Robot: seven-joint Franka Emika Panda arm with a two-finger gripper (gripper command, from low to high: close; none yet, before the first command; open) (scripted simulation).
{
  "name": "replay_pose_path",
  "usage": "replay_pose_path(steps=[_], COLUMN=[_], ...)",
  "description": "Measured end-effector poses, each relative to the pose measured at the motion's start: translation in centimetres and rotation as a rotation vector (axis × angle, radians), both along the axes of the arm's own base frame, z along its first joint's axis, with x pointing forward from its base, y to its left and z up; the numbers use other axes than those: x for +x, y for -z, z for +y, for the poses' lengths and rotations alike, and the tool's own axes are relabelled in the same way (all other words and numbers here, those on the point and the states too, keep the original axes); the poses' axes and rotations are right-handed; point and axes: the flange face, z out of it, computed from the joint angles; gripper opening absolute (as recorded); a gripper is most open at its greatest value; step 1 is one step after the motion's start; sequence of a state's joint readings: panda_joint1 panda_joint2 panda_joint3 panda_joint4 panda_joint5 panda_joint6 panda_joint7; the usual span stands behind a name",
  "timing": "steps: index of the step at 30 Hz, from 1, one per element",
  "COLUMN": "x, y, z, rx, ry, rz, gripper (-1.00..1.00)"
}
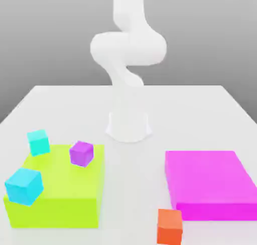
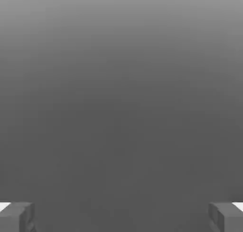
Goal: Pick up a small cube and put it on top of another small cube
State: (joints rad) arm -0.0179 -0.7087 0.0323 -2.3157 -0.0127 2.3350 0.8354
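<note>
Orange-red cube (image 1: pixel 169 228), flat magenta block (image 1: pixel 208 176), smooth white arm (image 1: pixel 128 48)

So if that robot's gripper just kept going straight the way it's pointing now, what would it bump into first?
Nothing that I can make out: between the wide-open gripper the hand view shows plain grey background, so the way looks free, though depth there is hard to judge.

A pale, nearly white surface (image 1: pixel 135 101) spreads beneath even light, its straight far edge meeting a plain grey backdrop (image 1: pixel 60 38). The backdrop darkens gradually from light grey above to deeper grey near the surface's edge.
</note>
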Motion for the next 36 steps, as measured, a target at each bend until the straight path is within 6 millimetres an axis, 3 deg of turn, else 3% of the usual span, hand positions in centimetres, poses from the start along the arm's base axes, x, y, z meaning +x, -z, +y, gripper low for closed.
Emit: replay_pose_path(steps=[6, 12, 18, 25, 30, 31, 36], x=[6.7, 10.5, 11.4, 9.1, 8.6, 8.5, 8.5], y=[10.3, 21.5, 32.9, 45.5, 52.3, 53.3, 53.3], z=[2.0, 3.8, 5.7, 8.2, 8.6, 8.6, 8.6], rx=[-0.015, -0.016, -0.001, 0.044, 0.054, 0.054, 0.054], ry=[0.038, 0.061, 0.071, 0.078, 0.08, 0.08, 0.08], rz=[0.172, 0.338, 0.503, 0.696, 0.725, 0.726, 0.725], gripper=[0.0, 0.0, 0.0, 0.0, 0.0, -1.0, -1.0])
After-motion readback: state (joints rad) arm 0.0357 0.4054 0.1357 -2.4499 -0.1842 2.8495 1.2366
